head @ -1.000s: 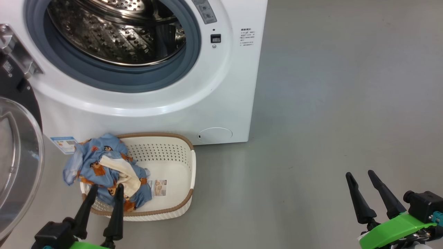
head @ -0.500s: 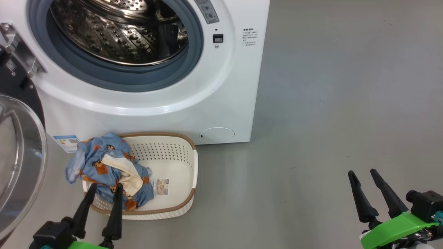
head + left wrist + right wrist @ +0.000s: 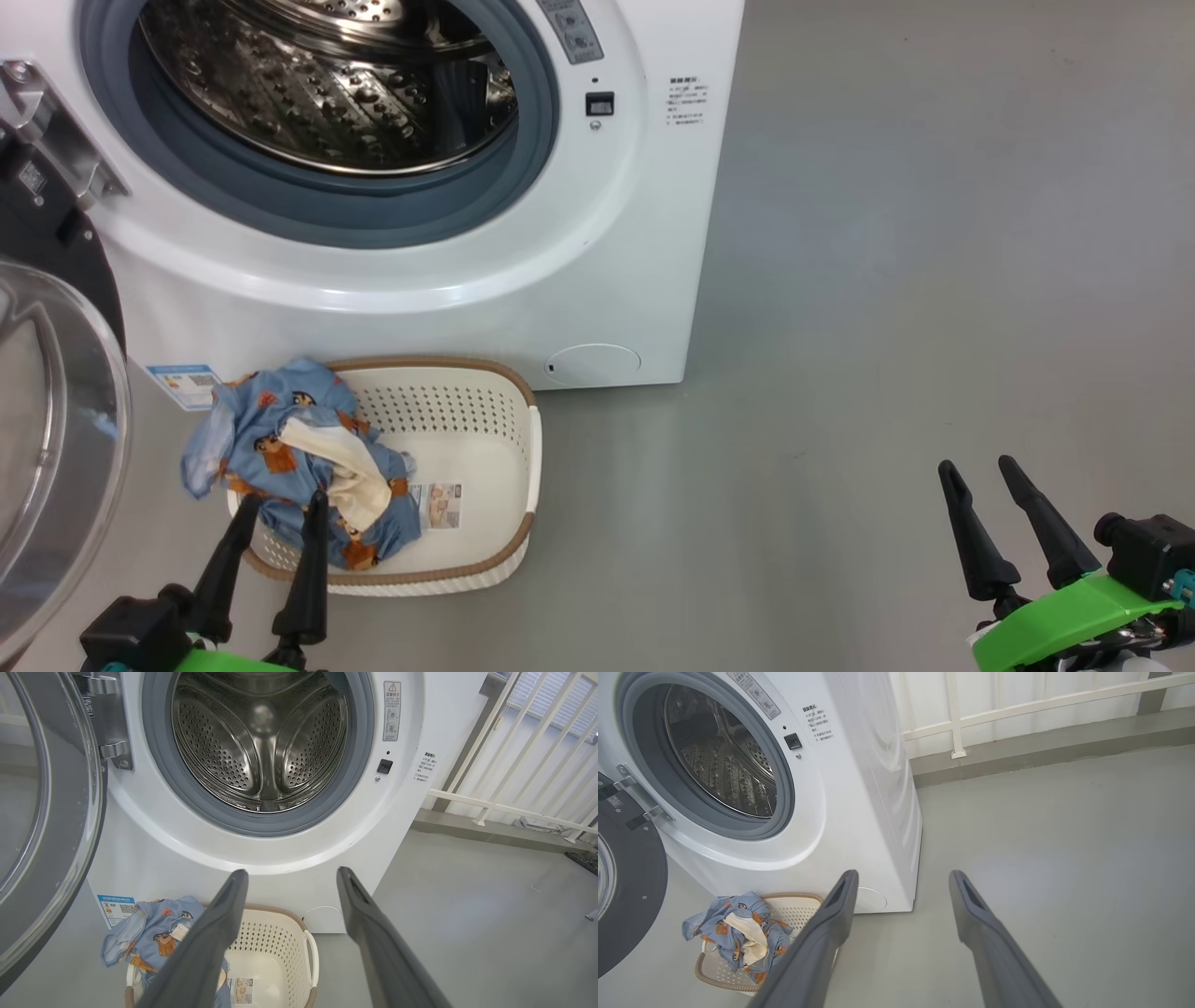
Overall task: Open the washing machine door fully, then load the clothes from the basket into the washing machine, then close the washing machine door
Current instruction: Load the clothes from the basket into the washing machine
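- The washing machine door [image 3: 65,448] stands swung wide to the left of the washing machine [image 3: 597,308]. The drum [image 3: 317,84] mouth is unobstructed, so the opening step is judged complete.
- The drum shows bare steel, with no fabric seen inside. Loading is judged not yet begun.
- The basket [image 3: 448,567] sits on the floor directly in front of the washing machine, below the drum mouth and toward the hinge side. That placement allows a short lift into the drum.
- The clothes [image 3: 289,448] lie heaped in the door-side end of the basket, with one blue fold draped over the rim. The other half of the basket is bare.
- The left gripper [image 3: 285,497] has its fingers spread and holds nothing. It points toward the washing machine from the near side of the basket. In the head view its tips overlap the near edge of the bundle, but contact cannot be confirmed.
- The right gripper [image 3: 976,464] is also spread and empty, out past the washing machine's right-hand corner and well apart from the basket. It is judged to be parked clear of the working arm.
- Risk noted: a pinch on the blue fabric alone may leave the cream piece behind.
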{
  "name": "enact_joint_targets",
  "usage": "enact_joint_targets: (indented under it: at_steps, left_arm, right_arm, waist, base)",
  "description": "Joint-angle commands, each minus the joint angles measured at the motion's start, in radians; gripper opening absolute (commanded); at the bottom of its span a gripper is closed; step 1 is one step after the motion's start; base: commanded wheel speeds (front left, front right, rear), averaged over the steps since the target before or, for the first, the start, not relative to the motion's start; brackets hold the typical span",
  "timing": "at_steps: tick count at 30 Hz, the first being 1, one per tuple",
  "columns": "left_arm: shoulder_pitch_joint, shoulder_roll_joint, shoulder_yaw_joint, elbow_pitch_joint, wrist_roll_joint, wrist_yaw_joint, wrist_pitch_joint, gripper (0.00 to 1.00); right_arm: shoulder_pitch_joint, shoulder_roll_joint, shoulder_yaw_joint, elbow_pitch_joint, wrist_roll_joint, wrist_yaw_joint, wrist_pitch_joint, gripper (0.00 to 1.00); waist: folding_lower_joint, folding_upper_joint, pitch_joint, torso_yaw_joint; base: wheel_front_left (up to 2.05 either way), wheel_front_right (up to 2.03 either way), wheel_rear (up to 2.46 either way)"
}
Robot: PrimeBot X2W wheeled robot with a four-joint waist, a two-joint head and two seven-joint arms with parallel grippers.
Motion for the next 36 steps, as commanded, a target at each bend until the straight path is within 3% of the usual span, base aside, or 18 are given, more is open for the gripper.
enact_joint_targets:
  at_steps: [1, 10, 23, 36]
  left_arm:
    - [-0.021, 0.024, 0.031, -0.029, -0.004, -0.003, -0.005, 1.00]
    - [-0.033, 0.030, 0.020, -0.024, 0.011, -0.003, -0.005, 1.00]
    - [-0.051, 0.015, 0.022, 0.010, 0.027, -0.003, -0.005, 1.00]
    - [-0.172, -0.055, 0.032, 0.298, 0.105, -0.003, -0.005, 1.00]
  right_arm:
    - [0.002, -0.008, 0.023, -0.027, -0.013, 0.002, -0.012, 1.00]
    - [-0.004, -0.005, 0.024, -0.027, -0.012, 0.002, -0.012, 1.00]
    - [-0.014, 0.005, 0.027, -0.029, -0.014, 0.002, -0.012, 1.00]
    - [-0.058, 0.023, 0.053, -0.038, -0.016, 0.002, -0.012, 1.00]
  waist:
    - [0.0000, -0.0001, 0.003, 0.000]
    - [0.0000, -0.0001, 0.014, 0.001]
    - [0.0000, -0.0001, 0.032, 0.005]
    - [0.0000, -0.0001, 0.135, -0.008]
  base:
    - [0.84, -1.37, 0.53]
    - [0.81, -1.19, 0.38]
    - [0.05, -0.05, 0.00]
    - [0.00, 0.00, 0.00]
